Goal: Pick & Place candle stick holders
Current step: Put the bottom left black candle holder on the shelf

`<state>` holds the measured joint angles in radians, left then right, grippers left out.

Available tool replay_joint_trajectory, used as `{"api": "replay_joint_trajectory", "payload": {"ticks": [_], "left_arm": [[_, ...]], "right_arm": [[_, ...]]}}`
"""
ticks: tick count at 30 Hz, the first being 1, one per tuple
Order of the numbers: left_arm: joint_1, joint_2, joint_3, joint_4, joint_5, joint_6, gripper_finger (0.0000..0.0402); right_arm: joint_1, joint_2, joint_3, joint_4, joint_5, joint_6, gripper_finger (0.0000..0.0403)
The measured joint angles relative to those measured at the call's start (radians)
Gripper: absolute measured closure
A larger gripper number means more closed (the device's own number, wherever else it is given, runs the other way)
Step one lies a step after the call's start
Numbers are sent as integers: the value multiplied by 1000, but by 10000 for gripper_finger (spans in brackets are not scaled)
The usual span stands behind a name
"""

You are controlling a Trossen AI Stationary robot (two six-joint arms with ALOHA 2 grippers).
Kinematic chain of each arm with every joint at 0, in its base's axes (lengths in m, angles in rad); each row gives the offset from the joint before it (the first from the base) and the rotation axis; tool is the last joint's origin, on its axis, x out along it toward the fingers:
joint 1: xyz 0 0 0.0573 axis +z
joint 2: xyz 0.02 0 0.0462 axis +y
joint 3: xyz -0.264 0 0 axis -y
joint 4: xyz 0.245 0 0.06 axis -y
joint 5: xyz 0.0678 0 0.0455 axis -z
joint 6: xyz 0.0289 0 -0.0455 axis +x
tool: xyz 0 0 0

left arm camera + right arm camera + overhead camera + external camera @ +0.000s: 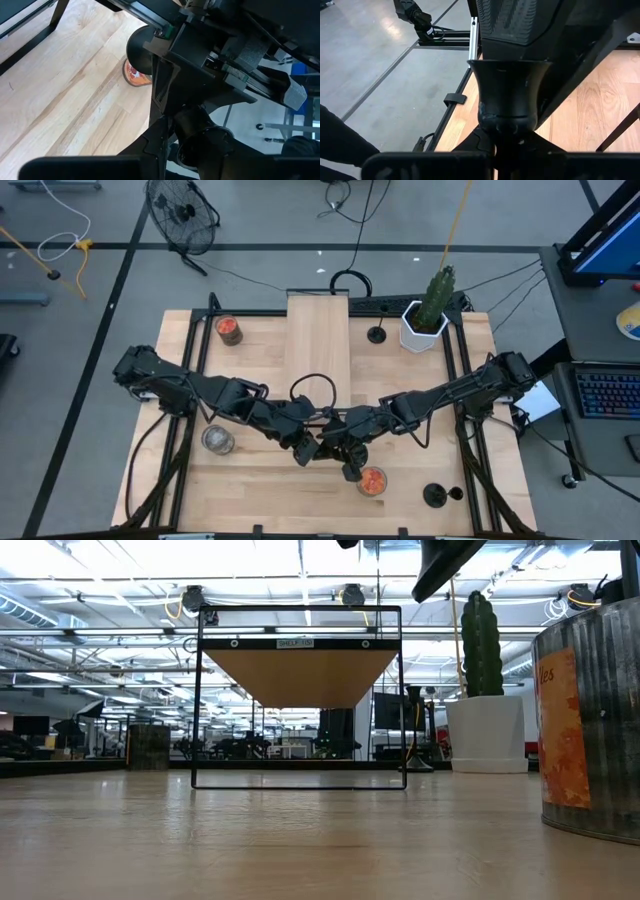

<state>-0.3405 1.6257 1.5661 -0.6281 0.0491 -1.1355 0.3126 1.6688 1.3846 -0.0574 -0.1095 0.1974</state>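
Both grippers meet over the table's middle. My right gripper (345,454) is shut on a small black holder (510,95), and my left gripper (312,450) is part open around the same holder (200,137). The holder's round end (142,50) hangs just above an orange-red glass cup (372,481), which stands near the front edge. A clear-silvery cup (217,440) stands at the left, and a second orange-red cup (229,330) at the far left. Two more black holders stand on their bases, one (377,334) beside the pot and one (435,495) at the near right. My left gripper has one end of the holder (197,125) between its fingers, coming at a slant from the table's left. My own fingers and the right gripper hide the exact spot. The holder is lifted clear of the table. My right gripper pinches the holder at its narrow part (507,131), just below the flared end (510,75), coming from the table's right. A ribbed finger of the left gripper (510,20) stands at the flared end. The holder is clear of the table.
A long pale wooden shelf (318,340) on a black frame runs from the far edge toward the middle. A white pot with a green cactus (425,320) stands at the far right. Black frame rails (462,380) run along both table sides.
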Motion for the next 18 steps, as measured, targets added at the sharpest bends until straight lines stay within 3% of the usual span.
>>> {"api": "replay_joint_trajectory", "payload": {"ticks": [4, 13, 18], "left_arm": [[0, 0, 0, -4, -1, -20, 300], [7, -9, -2, -16, -5, 2, 208], [9, -59, -2, -15, -8, 27, 181]], "right_arm": [[0, 0, 0, 0, 0, 0, 394], [0, -2, 0, 1, -2, 0, 394], [0, -4, -7, 9, 3, 0, 395]]}}
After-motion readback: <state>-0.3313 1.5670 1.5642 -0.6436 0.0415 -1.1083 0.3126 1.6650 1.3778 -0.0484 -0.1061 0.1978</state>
